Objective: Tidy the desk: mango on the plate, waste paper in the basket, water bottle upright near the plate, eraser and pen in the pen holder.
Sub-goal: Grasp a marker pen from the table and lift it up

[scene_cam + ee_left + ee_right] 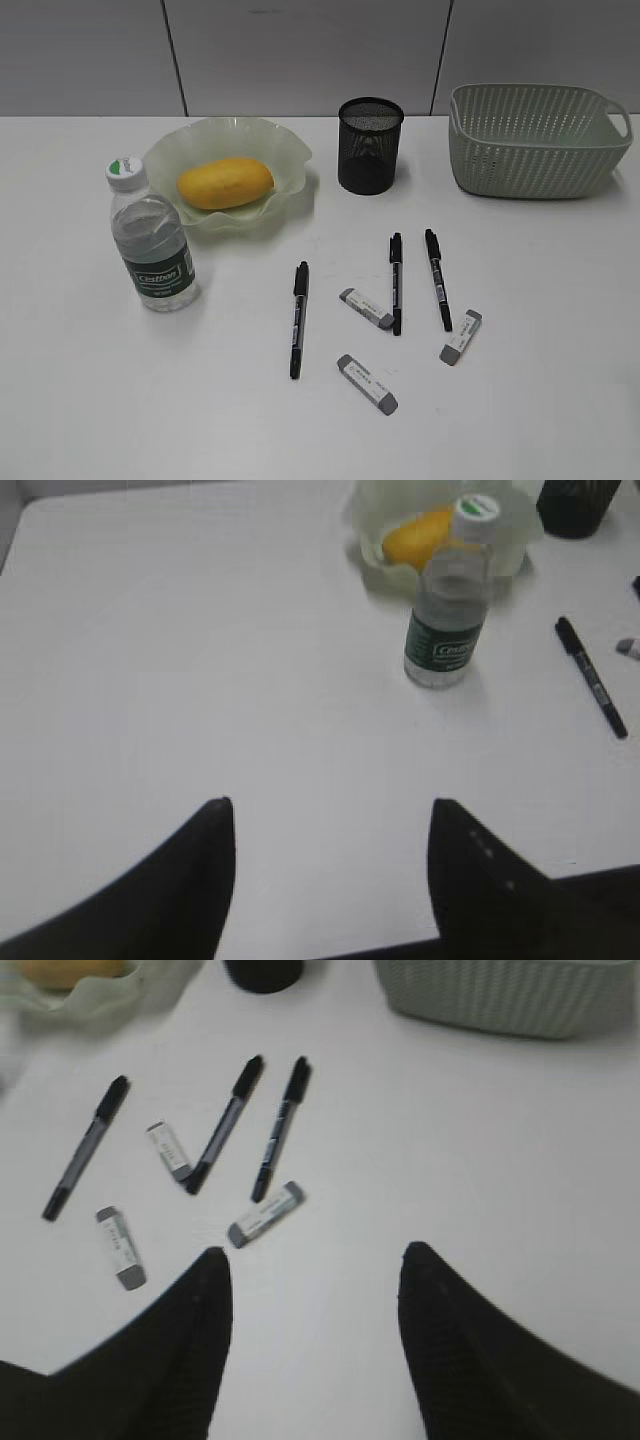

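Observation:
The yellow mango [226, 182] lies on the pale green plate [285, 148]. The water bottle [150, 240] stands upright just left of the plate on the desk [90, 400]. Three black pens [298, 318] [396, 282] [438, 278] and three grey erasers [366, 308] [366, 383] [461, 336] lie loose in front of the black mesh pen holder [370, 143]. The basket [535, 140] stands at the back right. The waste paper is out of view. My left gripper [332, 805] is open over bare desk, short of the bottle [450, 600]. My right gripper [315, 1250] is open, an eraser [265, 1214] just beyond its left finger.
Neither arm shows in the exterior view. A grey panelled wall runs behind the desk's far edge. The pens and erasers are scattered between the middle and the right of the desk.

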Available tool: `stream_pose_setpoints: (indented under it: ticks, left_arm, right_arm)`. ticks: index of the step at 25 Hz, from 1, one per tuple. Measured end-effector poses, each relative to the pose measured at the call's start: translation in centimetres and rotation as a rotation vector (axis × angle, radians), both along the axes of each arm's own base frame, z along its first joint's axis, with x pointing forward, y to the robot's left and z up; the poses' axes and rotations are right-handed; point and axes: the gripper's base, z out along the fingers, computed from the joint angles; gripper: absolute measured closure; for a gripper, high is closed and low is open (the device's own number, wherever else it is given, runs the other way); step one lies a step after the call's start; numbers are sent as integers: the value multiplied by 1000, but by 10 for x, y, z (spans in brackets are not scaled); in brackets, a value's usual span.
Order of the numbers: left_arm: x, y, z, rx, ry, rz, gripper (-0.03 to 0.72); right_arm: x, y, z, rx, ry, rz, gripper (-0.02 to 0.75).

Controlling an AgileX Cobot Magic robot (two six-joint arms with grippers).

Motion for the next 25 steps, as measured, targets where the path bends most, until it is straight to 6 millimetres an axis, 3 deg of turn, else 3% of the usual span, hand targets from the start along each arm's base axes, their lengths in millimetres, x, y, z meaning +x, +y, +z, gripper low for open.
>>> stream_pose_setpoints:
  ticks: [3,6,9,14,18,22,25]
  left_arm:
    - [-9,3,-17,-11,-15,5,235]
    - [-5,2,-20,-13,-27,9,246]
    - [2,-4,-21,-48,-86,-19,260]
    - [4,-5,-21,-60,-100,-24,263]
    - [4,-5,-21,-60,-100,-25,264]
    - [4,-6,-21,-61,-103,-25,264]
    - [4,-6,-20,-61,-104,-25,265]
  right_arm:
    - [52,12,-14,35,151,65,308]
    - [99,26,-22,25,229,107,314]
    - [153,61,-44,-4,320,136,331]
    - [220,114,-110,-100,529,82,336]
    - [253,129,-155,-175,670,29,336]
    - [271,136,-179,-195,723,10,343]
    - [278,139,-191,-216,763,-8,438]
